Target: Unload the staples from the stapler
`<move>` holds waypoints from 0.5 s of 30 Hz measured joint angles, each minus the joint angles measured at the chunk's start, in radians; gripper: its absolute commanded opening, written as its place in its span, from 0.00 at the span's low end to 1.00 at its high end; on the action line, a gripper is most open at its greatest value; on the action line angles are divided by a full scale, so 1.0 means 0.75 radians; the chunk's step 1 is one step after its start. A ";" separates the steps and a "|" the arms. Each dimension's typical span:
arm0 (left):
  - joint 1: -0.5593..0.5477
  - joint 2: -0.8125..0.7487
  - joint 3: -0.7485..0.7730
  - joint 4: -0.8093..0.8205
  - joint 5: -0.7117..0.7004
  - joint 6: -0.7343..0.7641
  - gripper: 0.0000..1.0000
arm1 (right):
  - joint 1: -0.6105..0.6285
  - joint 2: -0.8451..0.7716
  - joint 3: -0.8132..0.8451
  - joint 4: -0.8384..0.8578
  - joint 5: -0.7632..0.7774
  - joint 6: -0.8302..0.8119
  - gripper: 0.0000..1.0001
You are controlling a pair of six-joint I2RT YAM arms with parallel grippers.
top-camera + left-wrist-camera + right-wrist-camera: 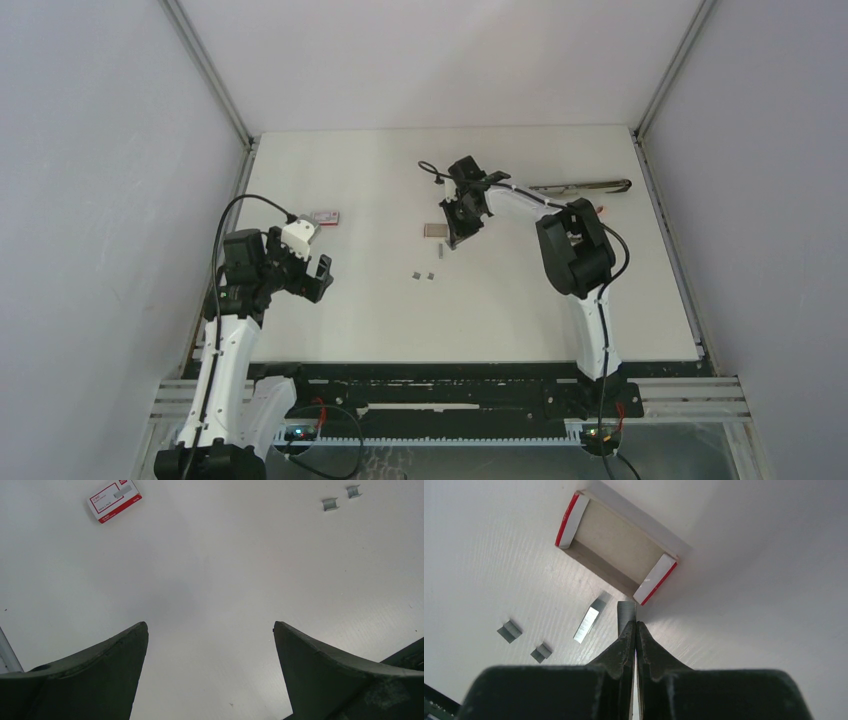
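The staples (589, 624) are lying loose on the white table (520, 310). One strip (626, 611) is poking out right at the tips of the right gripper (635, 626), and two short bits (416, 273) are sitting nearer the arms. That gripper's jaws are pressing fully together (whether they are pinching the strip, I cannot tell), just beside an open red-and-white box tray (616, 547). The stapler (580, 186) is lying along the table's far right side, well apart. The left gripper (210, 645) is hovering with its jaws spread wide, gripping nothing, near a closed staple box (114, 500).
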 measured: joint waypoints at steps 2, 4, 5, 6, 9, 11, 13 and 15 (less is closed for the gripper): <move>0.000 0.000 0.000 0.000 0.000 0.000 1.00 | 0.000 0.012 0.015 0.002 0.011 -0.001 0.00; 0.000 0.000 0.000 0.000 0.000 0.000 1.00 | 0.000 0.020 0.028 0.001 0.022 -0.001 0.00; 0.000 0.000 0.000 0.000 0.000 0.000 1.00 | 0.000 0.022 0.035 0.002 0.030 -0.002 0.00; 0.000 0.000 0.000 0.000 0.001 0.000 1.00 | 0.000 0.025 0.040 0.003 0.037 -0.003 0.00; 0.000 0.000 0.000 0.000 0.001 0.000 1.00 | 0.000 0.039 0.063 0.007 0.053 -0.005 0.00; 0.000 0.000 0.000 0.000 0.001 0.000 1.00 | 0.000 0.049 0.078 0.012 0.061 -0.006 0.00; 0.001 0.000 0.000 0.000 0.000 0.000 1.00 | 0.000 0.055 0.083 0.013 0.070 -0.008 0.00; 0.000 0.000 0.000 0.000 0.000 0.000 1.00 | 0.000 0.056 0.083 0.011 0.075 -0.011 0.00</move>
